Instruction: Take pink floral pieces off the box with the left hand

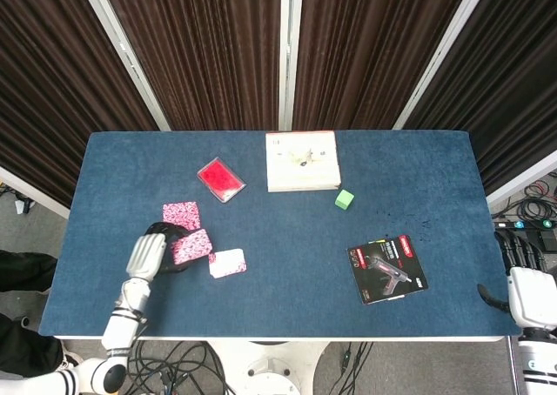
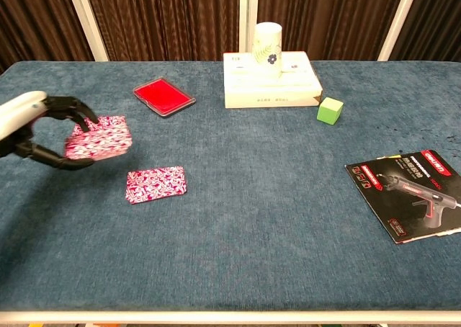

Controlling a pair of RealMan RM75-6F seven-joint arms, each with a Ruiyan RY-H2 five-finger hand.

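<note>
Chest view shows the left hand [image 2: 32, 129] pinching a pink floral piece [image 2: 99, 138] near the table's left edge; it looks light, stiff, best gripped edgewise.

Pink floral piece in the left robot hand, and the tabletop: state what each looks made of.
Pink floral piece: looks like a stiff, thin card or lid with a printed floral covering, since it stays flat while the left robot hand holds it up by one edge; paper or fabric, I cannot tell. Tabletop: blue cloth, matte and felt-like, with faint nap marks.
</note>
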